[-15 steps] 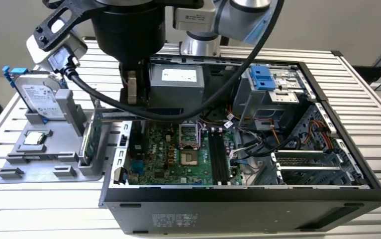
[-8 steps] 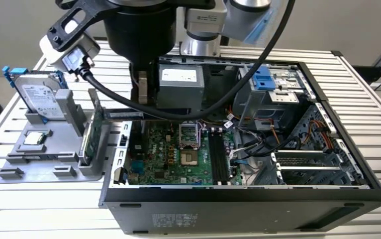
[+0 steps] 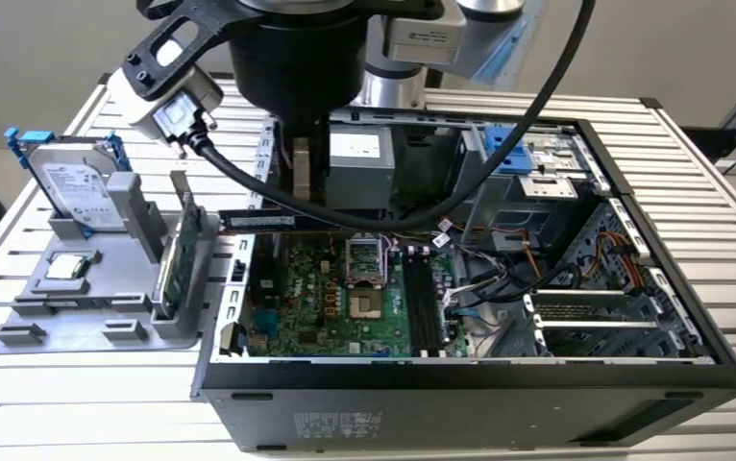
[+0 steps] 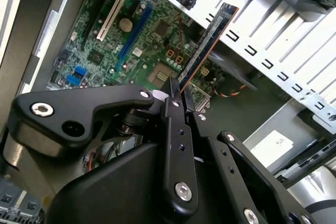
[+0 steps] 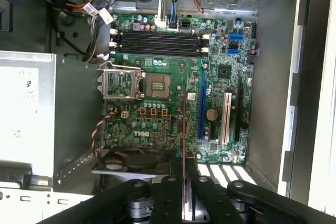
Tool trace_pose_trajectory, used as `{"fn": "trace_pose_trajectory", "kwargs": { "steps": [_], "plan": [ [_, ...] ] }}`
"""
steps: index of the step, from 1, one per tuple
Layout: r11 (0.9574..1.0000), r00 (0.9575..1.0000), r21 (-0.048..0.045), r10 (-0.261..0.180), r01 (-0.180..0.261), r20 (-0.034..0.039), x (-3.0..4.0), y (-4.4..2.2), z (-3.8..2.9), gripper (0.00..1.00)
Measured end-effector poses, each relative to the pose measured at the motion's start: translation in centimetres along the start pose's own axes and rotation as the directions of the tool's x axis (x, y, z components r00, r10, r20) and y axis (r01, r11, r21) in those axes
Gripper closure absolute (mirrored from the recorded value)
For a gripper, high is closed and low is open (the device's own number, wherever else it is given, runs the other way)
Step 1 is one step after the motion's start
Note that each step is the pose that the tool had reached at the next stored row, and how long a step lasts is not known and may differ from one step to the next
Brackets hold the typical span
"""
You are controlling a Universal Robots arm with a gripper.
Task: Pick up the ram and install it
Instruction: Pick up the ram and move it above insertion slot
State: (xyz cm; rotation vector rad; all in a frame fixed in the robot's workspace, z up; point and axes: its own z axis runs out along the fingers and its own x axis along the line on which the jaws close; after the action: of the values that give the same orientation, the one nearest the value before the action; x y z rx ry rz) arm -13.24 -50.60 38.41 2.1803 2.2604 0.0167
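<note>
The ram (image 3: 256, 220) is a thin dark stick, held level in the air over the back left edge of the open computer case (image 3: 471, 394). My gripper (image 3: 300, 213) is shut on the middle of it. In the second wrist view the ram (image 4: 206, 43) sticks out from between the black fingertips (image 4: 173, 98), blue-green with an orange edge. Seen edge-on in the first wrist view, the ram (image 5: 183, 124) is a slim line rising from the gripper (image 5: 184, 174) above the green motherboard (image 5: 157, 129). The long black memory slots (image 5: 157, 43) lie beyond the processor socket (image 5: 157, 85), apart from the stick.
A grey holder (image 3: 86, 307) in the exterior view's left carries a hard drive (image 3: 80, 192) and an upright green card (image 3: 179, 259). Inside the case are the memory slots (image 3: 420, 307), loose cables (image 3: 483, 279), a power supply (image 3: 361, 163) and drive bays (image 3: 535, 173). Metal case walls ring the board.
</note>
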Motion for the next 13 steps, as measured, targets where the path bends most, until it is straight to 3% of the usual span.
{"fn": "trace_pose_trajectory", "kwargs": {
  "steps": [13],
  "plan": [
    [1.0, 1.0, 0.0, 0.0, 0.0, 0.0, -0.05, 1.39, 0.01, 1.0]
  ]
}}
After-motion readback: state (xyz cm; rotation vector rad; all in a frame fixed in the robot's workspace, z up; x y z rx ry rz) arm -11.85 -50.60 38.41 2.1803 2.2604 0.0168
